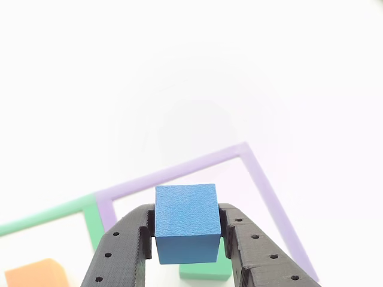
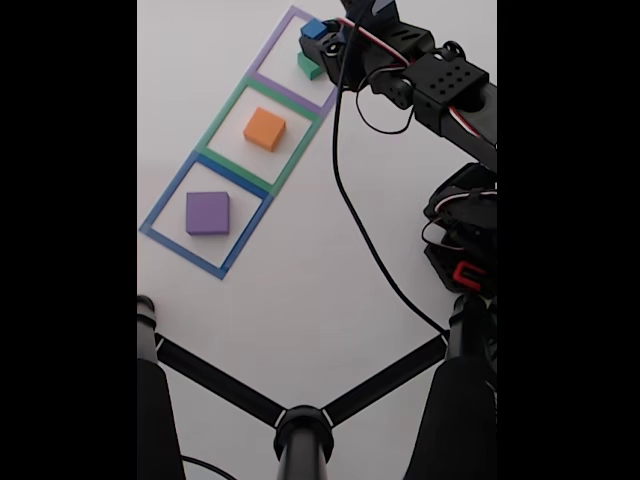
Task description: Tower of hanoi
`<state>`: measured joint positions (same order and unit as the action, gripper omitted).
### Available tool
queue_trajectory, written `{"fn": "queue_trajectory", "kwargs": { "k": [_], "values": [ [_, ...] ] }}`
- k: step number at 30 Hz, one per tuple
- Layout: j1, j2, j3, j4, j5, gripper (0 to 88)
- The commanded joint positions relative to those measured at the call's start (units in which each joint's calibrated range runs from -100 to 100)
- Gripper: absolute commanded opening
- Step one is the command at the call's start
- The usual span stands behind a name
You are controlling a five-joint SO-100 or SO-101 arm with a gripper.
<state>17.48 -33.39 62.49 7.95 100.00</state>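
My claw (image 1: 185,239) is clenched on the blue block (image 1: 186,221), one black finger (image 1: 122,248) pressed to each side of it, and the block's top face sits level between them in the view that rides with me. In the fixed view the claw (image 2: 322,38) and its blue block (image 2: 314,29) are at the far end of the row, over the purple outline (image 2: 290,92).

Just below the blue block, the green block (image 1: 206,270) rests on the white table (image 1: 191,78); the two look apart, the blue one held higher. In the fixed view the green block (image 2: 310,66) lies inside the purple outline.

The orange block (image 2: 265,129) sits in the middle of the green outline (image 2: 222,125), the next square along. The purple block (image 2: 208,213) sits inside the blue outline (image 2: 165,205), the nearest square. My arm (image 2: 440,90) reaches in from the right of the fixed view, with a black cable (image 2: 350,215) trailing over the table.
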Motion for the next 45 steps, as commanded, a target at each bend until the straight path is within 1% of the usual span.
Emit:
{"fn": "queue_trajectory", "kwargs": {
  "k": [1,4,8,21,28,45],
  "values": [
    [0.94,4.70,2.71,-13.57,0.00,3.4],
    [1.62,8.95,5.98,-21.99,0.00,3.3],
    [1.85,13.04,9.34,-30.41,0.00,3.3],
    [1.85,27.70,11.34,-49.35,0.00,3.2],
    [2.38,33.71,10.61,-54.77,0.00,3.2],
    [2.92,39.80,6.80,-57.44,0.00,3.3]
  ]
}}
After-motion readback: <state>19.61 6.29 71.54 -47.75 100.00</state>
